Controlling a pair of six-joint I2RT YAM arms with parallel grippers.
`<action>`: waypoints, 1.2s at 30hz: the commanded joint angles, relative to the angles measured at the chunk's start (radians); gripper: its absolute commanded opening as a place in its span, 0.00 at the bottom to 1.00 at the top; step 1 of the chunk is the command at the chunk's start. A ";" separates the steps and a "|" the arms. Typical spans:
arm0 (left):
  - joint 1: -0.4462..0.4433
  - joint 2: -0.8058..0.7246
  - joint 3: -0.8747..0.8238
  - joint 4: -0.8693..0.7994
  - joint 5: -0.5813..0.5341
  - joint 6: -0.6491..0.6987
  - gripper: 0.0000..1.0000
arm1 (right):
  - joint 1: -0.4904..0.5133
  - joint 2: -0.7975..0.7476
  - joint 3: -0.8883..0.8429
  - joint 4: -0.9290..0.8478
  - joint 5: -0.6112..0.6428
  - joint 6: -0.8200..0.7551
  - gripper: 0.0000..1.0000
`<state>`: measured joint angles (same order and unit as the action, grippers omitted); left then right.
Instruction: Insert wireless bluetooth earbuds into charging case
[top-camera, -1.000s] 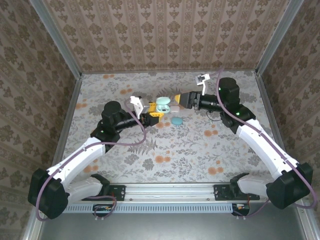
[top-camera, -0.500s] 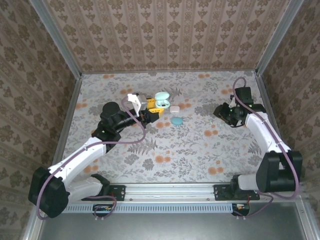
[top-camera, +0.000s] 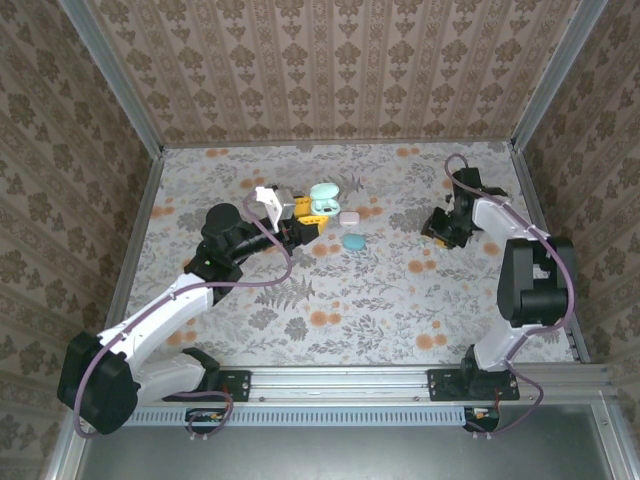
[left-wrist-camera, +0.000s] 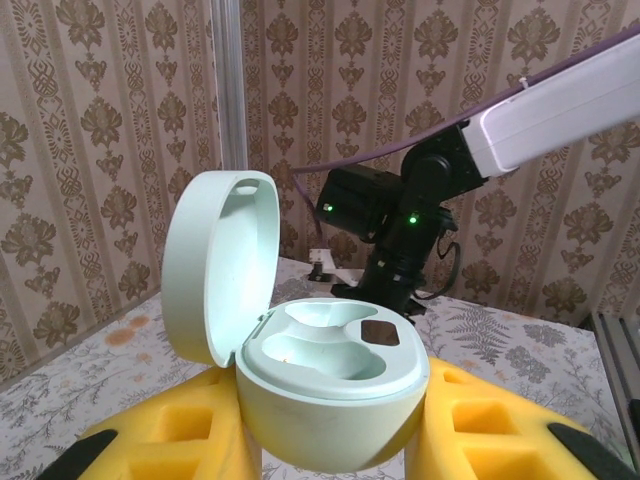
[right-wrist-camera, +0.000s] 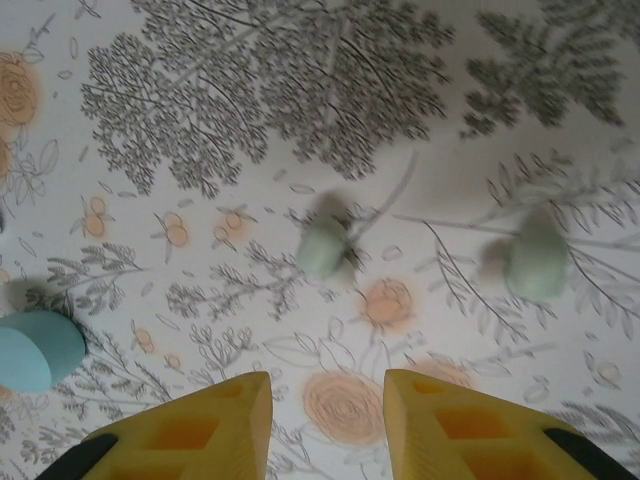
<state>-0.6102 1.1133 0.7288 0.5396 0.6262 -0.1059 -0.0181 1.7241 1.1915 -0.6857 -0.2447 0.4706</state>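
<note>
My left gripper (top-camera: 310, 215) (left-wrist-camera: 335, 432) is shut on the charging case (top-camera: 322, 196) (left-wrist-camera: 335, 385), a pale teal oval held upright above the table. Its lid (left-wrist-camera: 215, 265) stands open to the left and both moulded wells are bare. Two small pale earbuds (right-wrist-camera: 325, 248) (right-wrist-camera: 537, 265) lie apart on the flowered table, blurred, ahead of my right gripper (right-wrist-camera: 328, 385). That gripper (top-camera: 438, 230) hovers at the right side of the table, open, with nothing between its yellow fingers (right-wrist-camera: 200, 425).
A teal oval piece (top-camera: 354, 241) (right-wrist-camera: 35, 350) and a small white rounded-square item (top-camera: 350, 217) lie on the table just right of the held case. Patterned walls and metal posts (top-camera: 540, 90) close the table in on three sides.
My right gripper has pulled away from the case to the right side of the table, and its fingers have come closer together. The left gripper still holds the open case, barely shifted.
</note>
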 joint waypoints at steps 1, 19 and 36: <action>-0.010 -0.010 0.012 0.009 -0.007 0.003 0.26 | 0.018 0.066 0.063 -0.042 0.047 -0.001 0.40; -0.003 -0.053 0.006 -0.050 -0.029 0.044 0.26 | 0.073 0.235 0.187 -0.081 0.140 0.016 0.40; -0.002 -0.056 0.012 -0.067 -0.031 0.046 0.26 | 0.102 0.284 0.226 -0.107 0.159 -0.012 0.37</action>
<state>-0.6136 1.0832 0.7288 0.4702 0.6010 -0.0780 0.0746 1.9873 1.3849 -0.7460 -0.1146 0.4721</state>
